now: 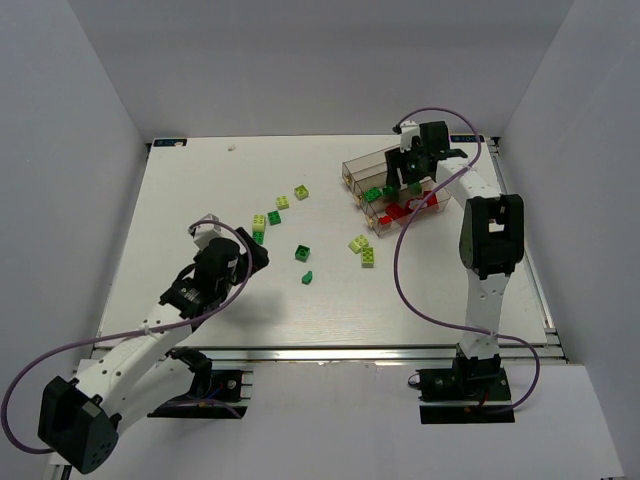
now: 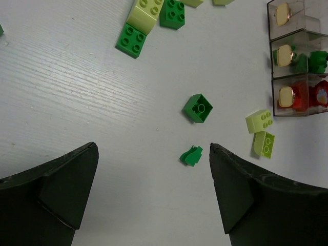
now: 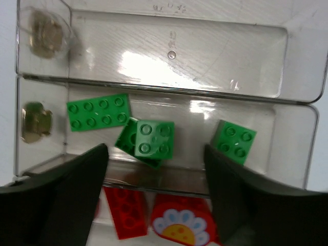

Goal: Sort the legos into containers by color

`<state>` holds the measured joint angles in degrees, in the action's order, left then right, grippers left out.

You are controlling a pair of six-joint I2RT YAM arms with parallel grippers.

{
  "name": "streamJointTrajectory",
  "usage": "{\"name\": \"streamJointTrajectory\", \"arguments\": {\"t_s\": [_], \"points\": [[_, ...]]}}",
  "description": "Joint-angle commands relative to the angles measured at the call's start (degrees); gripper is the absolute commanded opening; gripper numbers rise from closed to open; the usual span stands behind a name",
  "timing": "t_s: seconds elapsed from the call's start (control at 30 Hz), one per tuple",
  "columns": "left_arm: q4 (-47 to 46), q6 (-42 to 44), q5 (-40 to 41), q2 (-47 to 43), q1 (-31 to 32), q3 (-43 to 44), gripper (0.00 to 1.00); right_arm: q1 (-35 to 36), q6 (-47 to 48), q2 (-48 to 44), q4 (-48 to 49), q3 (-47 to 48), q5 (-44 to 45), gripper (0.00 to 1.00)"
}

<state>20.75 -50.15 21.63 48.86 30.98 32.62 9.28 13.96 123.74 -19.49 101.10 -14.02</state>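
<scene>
The three clear bins (image 1: 372, 172) stand joined in a row at the far right of the table (image 1: 200, 190). In the top view the right arm's wrist covers part of them.

In the right wrist view, the middle bin (image 3: 302, 133) holds four dark green bricks (image 3: 98, 111). One is long. One is square and sits toward the right. Another square one lies on top of a fourth, whose outline is mostly covered.

The neighbouring bin holds red bricks (image 3: 125, 210) and a red piece with a flower print (image 3: 179, 228). Both are cut off by the lower edge and partly hidden behind the fingers.

The right gripper (image 3: 154, 154) hangs over the middle bin with its jaws apart, touching no brick.

Loose bricks, dark green (image 1: 302, 253) and pale yellow-green (image 1: 360, 243), lie scattered across the middle of the table.

The left gripper (image 2: 152, 148) hovers over them with its jaws wide apart, gripping nothing. A small dark green piece (image 2: 191, 155) lies on the table below the gap, and its shape is hard to make out. In this view the frame's right edge cuts off the bins.
</scene>
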Motion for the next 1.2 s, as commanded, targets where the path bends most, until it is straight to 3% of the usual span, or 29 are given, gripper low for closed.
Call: {"name": "streamJointTrajectory", "arguments": {"t_s": [0.0, 0.4, 0.57, 0.73, 0.8, 0.87, 0.9, 0.93, 0.97, 1.07, 1.13, 1.17], "points": [[-1.94, 1.37, -1.32, 1.41, 0.13, 2.01, 0.98, -0.93, 0.28, -0.43, 1.56, 1.56, -0.65, 0.86], [-8.36, 5.76, -5.28, 10.19, 0.13, 4.9, 0.98, -2.07, -0.34, -9.65, 2.7, -3.09, -5.22, 0.89], [-10.12, 11.21, -7.91, 19.32, 0.13, 9.64, 0.98, -2.42, 11.16, -20.09, 0.5, -10.47, -19.5, 0.89], [-9.77, 17.7, -13.26, 30.65, 0.13, 17.29, 0.98, -3.21, 16.01, -27.76, -1.69, -18.47, -28.68, 0.89], [-9.77, 19.21, -15.03, 33.48, 0.13, 19.05, 0.98, -3.3, 17.15, -30.04, -4.32, -19.62, -30.1, 0.82], [-8.98, 20.96, -16.26, 37.86, 0.39, 22.3, 0.98, -3.39, 17.68, -32.15, -5.99, -21.64, -31.06, 0.67], [-7.84, 21.49, -16.18, 39.28, 0.57, 23.44, 0.98, -3.48, 17.68, -32.77, -6.44, -22.26, -31.33, 0.57], [-7.4, 22.37, -16.18, 40.6, 1.09, 25.54, 0.98, -3.56, 17.6, -33.39, -6.79, -23.48, -31.59, 0.4], [-6.87, 22.81, -16.0, 43.05, 1.36, 26.61, 0.98, -3.74, 17.6, -34.52, -7.23, -24.1, -32.03, 0.35], [-4.33, 24.31, -13.64, 47.36, 2.94, 30.47, 0.97, -3.92, 16.55, -36.9, -7.06, -26.38, -32.21, 0.38], [-3.01, 25.45, -12.49, 49.48, 4.17, 33.28, 0.96, -4.0, 15.58, -38.3, -6.09, -27.44, -31.95, 0.5], [-1.78, 25.89, -11.88, 50.53, 4.52, 34.17, 0.95, -4.0, 15.23, -38.66, -5.74, -28.32, -31.86, 0.51]]}}
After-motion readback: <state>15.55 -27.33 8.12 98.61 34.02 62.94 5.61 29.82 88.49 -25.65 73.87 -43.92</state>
